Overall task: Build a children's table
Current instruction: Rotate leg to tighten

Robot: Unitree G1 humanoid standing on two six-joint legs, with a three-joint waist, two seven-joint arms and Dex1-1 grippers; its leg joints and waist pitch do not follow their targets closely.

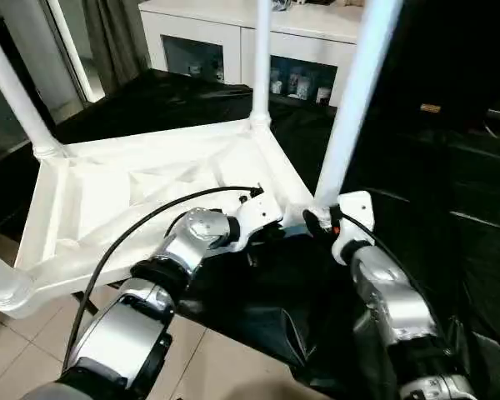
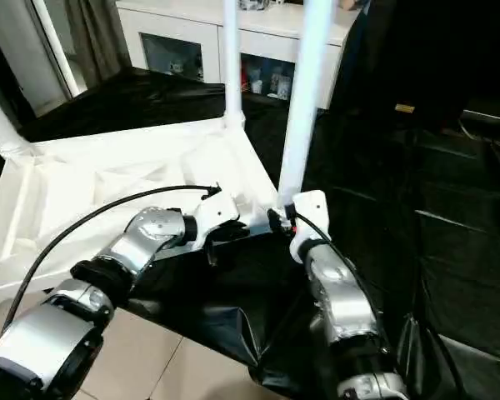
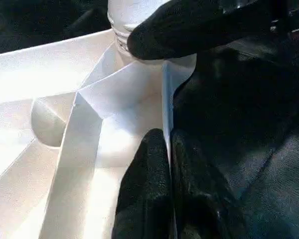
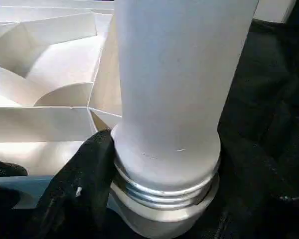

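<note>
Nearest, at the bottom of the frame, the two silver forearms reach forward toward the middle, the left one over pale floor tiles (image 1: 17, 358). The left tool (image 1: 252, 247) is clenched on the near rim of the upturned children's table (image 1: 142, 196); in its wrist view the two black fingers (image 3: 149, 184) pinch the thin white wall between them. Just right of it, the right tool (image 1: 317, 222) sits at the base of the nearest table leg (image 1: 350, 108), its fingers spread around the tube, one black finger (image 4: 79, 194) touching the leg just above its threaded collar (whether it squeezes, I cannot tell).

The table lies upside down across the left and centre of the frame, ribs showing, on a desk draped in black sheeting (image 1: 433, 192). Another leg (image 1: 262, 58) stands in the far corner socket at upper centre, and one (image 1: 17, 96) rises at the upper left.

Farthest back, along the top edge, stands a white cabinet (image 1: 233, 37) with glass doors.
</note>
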